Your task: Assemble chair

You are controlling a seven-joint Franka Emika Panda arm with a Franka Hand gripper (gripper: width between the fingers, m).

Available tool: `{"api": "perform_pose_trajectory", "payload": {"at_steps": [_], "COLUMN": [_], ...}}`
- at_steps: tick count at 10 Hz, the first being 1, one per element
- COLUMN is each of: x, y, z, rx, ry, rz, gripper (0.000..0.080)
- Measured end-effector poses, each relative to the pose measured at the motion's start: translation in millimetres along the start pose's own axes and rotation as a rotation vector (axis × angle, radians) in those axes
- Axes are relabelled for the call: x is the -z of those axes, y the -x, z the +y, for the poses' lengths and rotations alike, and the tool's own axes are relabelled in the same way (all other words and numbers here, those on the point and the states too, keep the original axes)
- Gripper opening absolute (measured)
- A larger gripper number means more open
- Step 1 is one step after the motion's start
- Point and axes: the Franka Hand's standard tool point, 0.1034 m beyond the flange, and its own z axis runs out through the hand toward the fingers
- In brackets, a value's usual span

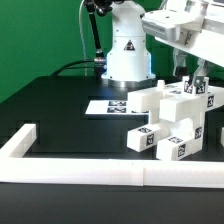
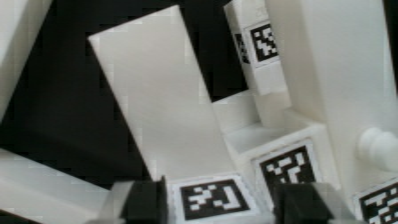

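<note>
The white blocky plastic chair parts [image 1: 170,118] looked smooth and faintly satin. The flat black table top [image 1: 55,112] was matt. The robot arm's white moulded shell [image 1: 126,45] gleamed glossily.

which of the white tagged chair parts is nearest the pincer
The rear chair part, highest on the exterior view's right: the pincer is shut on it, while the lower parts sit untouched.

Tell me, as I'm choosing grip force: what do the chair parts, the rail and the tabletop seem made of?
Chair parts: likely hard plastic, smooth matte white; crisp blocky edges. Rail: probably the same white plastic, matte. Tabletop: black, dull, no glare; cloth or matte sheet, cannot tell.
</note>
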Motion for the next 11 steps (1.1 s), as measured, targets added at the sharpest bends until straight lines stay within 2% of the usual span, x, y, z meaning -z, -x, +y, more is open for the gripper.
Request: {"api": "perform_pose_trajectory", "payload": {"at_steps": [8, 11], "x": [1.5, 2.6], "y": [1.4, 0.3], "z": [-0.2, 0.8], "rx": [-0.764, -0.926], "ry": [0.001, 0.003], "rz": [0.000, 0.001], "gripper": [0.0290, 0.0290]}}
